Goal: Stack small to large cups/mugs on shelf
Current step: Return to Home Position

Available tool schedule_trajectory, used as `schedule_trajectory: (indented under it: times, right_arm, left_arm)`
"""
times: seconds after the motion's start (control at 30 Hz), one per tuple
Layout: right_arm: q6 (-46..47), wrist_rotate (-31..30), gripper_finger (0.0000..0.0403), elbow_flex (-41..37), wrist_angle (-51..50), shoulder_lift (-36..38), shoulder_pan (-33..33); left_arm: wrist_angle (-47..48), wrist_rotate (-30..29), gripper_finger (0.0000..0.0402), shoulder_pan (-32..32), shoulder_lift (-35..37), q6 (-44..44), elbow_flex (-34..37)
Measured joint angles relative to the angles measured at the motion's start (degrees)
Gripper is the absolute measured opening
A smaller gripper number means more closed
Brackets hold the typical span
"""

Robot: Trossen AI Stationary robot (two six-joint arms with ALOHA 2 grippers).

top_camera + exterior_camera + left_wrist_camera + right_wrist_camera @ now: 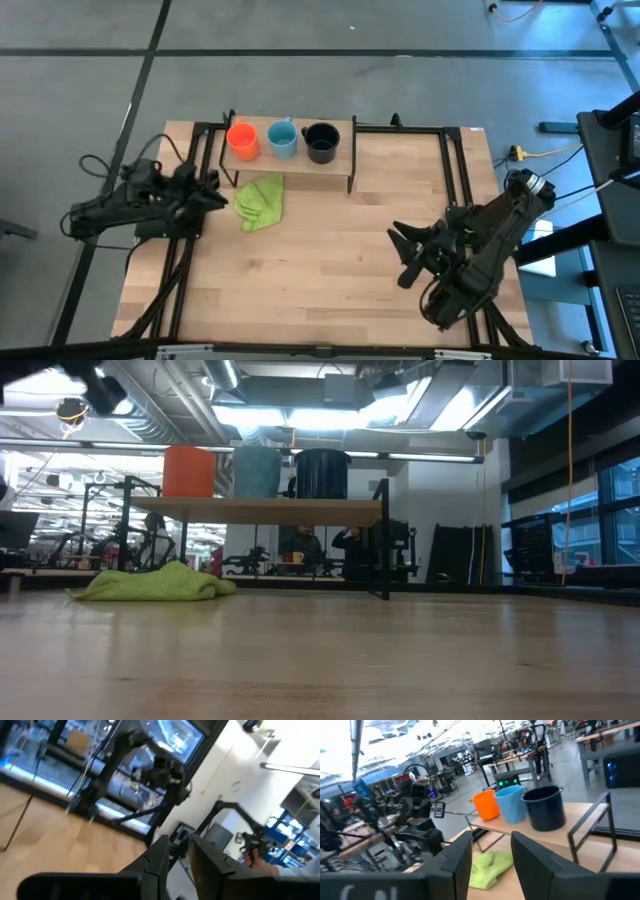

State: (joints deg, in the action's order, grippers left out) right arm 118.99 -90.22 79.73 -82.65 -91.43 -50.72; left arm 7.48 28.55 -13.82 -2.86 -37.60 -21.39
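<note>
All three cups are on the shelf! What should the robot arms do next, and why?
Probably nothing more with the mugs: the arms should likely fold up to their resting pose. The orange mug, blue mug and black mug stand side by side on the shelf, and the left gripper and right gripper are both open, empty and away from the shelf.

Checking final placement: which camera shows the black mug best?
Right wrist view: the black mug is close and unobstructed on the shelf beside the blue mug. High view shows only its open top from above; low view only its side silhouette; left wrist view misses it.
</note>
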Motion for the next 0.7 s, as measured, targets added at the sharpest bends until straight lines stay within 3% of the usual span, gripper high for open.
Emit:
schedule_trajectory:
  times: [0.1, 0.3, 0.47, 0.7]
  right_arm:
    - [3.4, 0.2, 0.0138, -3.6, 0.3, -0.2, 1.0]
    - [4.1, 0.4, 0.0138, -14.6, 10.3, -0.9, 1.8]
    - [2.6, 0.3, 0.0138, -24.1, 27.8, -0.8, 2.1]
    - [-7.2, 0.3, 0.0138, -32.3, 52.7, -1.3, 5.7]
  left_arm:
    - [-1.8, -1.2, 0.0069, 0.8, 1.3, -0.4, 4.2]
    - [-7.2, -0.9, 0.0069, 4.3, 2.7, -2.9, 12.4]
    - [-15.6, -4.7, 0.0069, 10.1, 2.7, -5.9, 21.1]
    - [-10.4, -16.3, 0.0069, 18.5, 2.4, -2.6, 20.9]
